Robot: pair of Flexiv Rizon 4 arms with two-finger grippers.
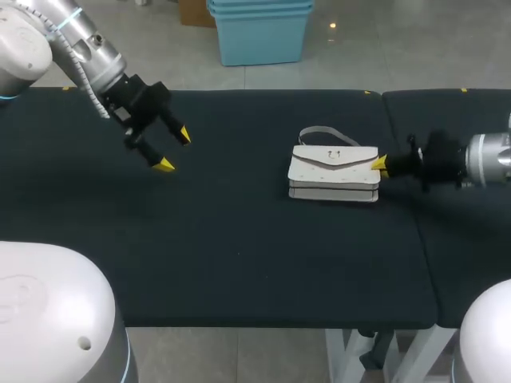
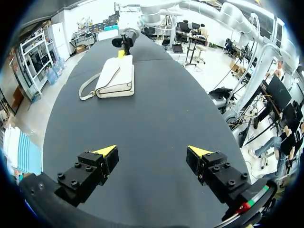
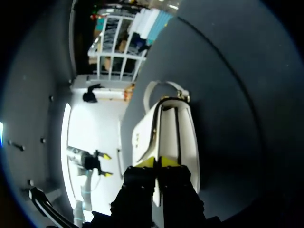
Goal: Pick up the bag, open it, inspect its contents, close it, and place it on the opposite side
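Head view shows the bag [image 1: 334,171] right of centre, my right gripper [image 1: 378,163] closed on its right end and my left gripper [image 1: 174,150] open at upper left; I judge the bag is already being moved left across the table, and next needs to be set down and released.

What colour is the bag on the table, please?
The bag is white; it shows best in the left wrist view.

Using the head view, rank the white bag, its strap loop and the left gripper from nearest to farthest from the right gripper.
1. white bag: its right end is in the right gripper.
2. strap loop: behind the bag, toward its left end.
3. left gripper: far off at the left, open.
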